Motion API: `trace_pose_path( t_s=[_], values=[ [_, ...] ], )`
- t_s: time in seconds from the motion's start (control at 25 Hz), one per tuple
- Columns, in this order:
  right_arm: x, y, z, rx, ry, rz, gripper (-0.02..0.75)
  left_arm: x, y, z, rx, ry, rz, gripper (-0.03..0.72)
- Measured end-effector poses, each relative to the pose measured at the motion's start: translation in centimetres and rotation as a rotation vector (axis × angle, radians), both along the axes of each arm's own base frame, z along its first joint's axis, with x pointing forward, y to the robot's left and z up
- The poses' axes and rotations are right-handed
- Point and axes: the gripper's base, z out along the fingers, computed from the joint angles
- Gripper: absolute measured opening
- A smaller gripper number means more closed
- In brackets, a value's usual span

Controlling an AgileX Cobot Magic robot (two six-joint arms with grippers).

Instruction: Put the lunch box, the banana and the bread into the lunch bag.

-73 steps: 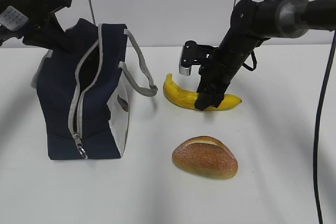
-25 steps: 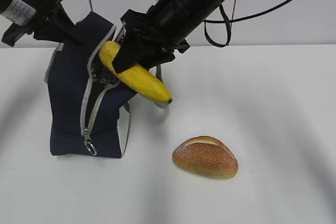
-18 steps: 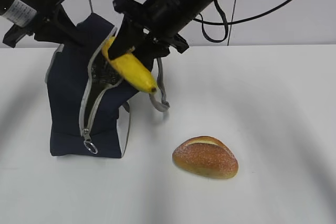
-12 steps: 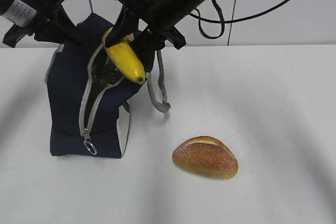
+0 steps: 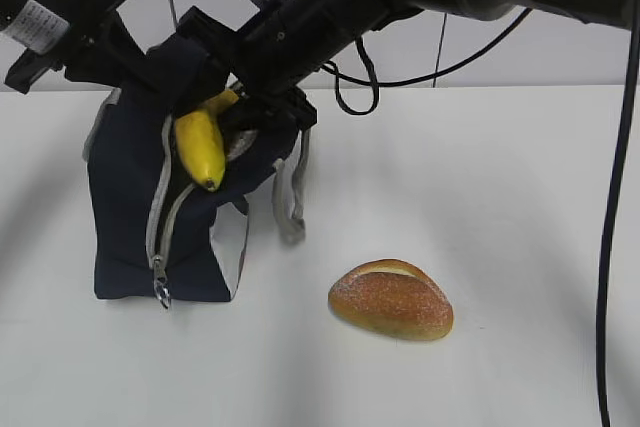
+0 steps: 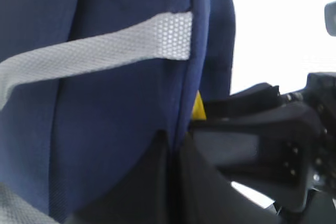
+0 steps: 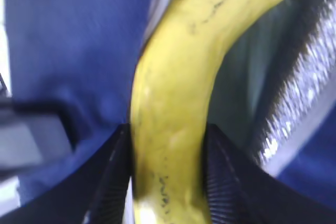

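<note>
The navy lunch bag (image 5: pixel 125 197) stands at the left with its grey zipper open. My right gripper (image 5: pixel 235 112) is shut on the yellow banana (image 5: pixel 200 147) and holds it tip-down at the bag's opening. In the right wrist view the banana (image 7: pixel 173 103) sits between my fingers (image 7: pixel 113 177) over the bag's silver lining. My left gripper (image 5: pixel 120 57) is shut on the bag's upper rear edge; the left wrist view shows the jaws pinched on navy fabric (image 6: pixel 105 108). The golden-brown bread (image 5: pixel 391 299) lies on the table to the right. The lunch box is out of view.
A grey strap handle (image 5: pixel 290 197) hangs down the bag's right side. A metal ring pull (image 5: pixel 159 294) hangs at the low end of the zipper. White table (image 5: pixel 520 247) extends right of the bread.
My right gripper has carried the banana from the table to the bag, then swung it left and tip-down into the open zipper. The bag has shifted and sagged a little.
</note>
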Motion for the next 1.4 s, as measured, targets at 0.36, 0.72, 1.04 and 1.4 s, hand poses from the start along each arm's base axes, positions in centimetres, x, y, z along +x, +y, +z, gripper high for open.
trace_pose_path(
  t_s=[0.36, 0.72, 1.04, 1.4],
  values=[
    [1.2, 0.1, -0.3, 0.030, -0.055, -0.089, 0.391, 0.0, 0.0, 0.0, 0.000, 0.001, -0.001, -0.003],
    [1.0, 0.1, 0.0, 0.010, -0.151, 0.022, 0.440, 0.0, 0.0, 0.0, 0.001, 0.002, -0.002, -0.003],
    [0.7, -1.7, 3.7, -0.128, -0.289, 0.279, 0.442, 0.0, 0.0, 0.0, 0.001, 0.003, -0.003, -0.003],
    [1.2, -4.2, 5.7, -0.434, -0.429, 0.300, 0.443, -0.1, 0.0, 0.0, 0.001, 0.006, -0.005, -0.003]
  ],
)
